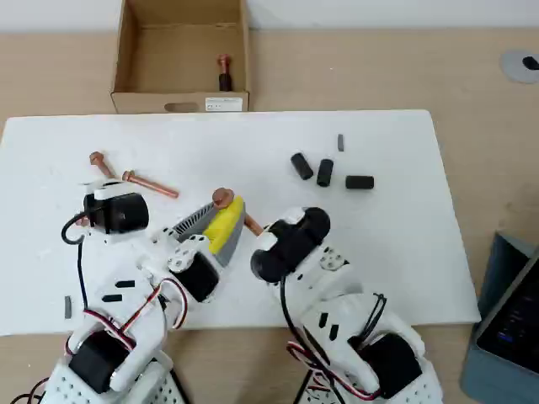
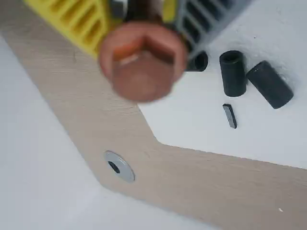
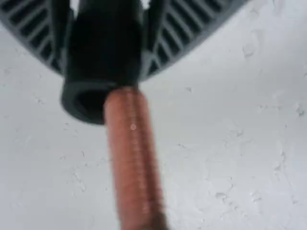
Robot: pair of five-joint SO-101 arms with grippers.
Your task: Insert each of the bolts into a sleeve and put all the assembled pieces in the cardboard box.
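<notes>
Bolts (image 1: 152,183): three loose, three free sleeves (image 1: 325,172). Your left gripper (image 1: 215,215) clamps a fourth bolt (image 1: 223,199), aimed four-thirty into the sleeve (image 3: 100,62) clenched by your right gripper (image 3: 104,19).

Copper bolt (image 2: 142,60); black sleeve (image 3: 103,62); left gripper (image 1: 223,204) ribbed, yellow and grey; right gripper (image 3: 106,28) ribbed grey; white mat (image 1: 404,252); brown cardboard box (image 1: 122,67); pale wood-grain table (image 1: 472,76); silver grommet (image 1: 520,65), black centre.
</notes>
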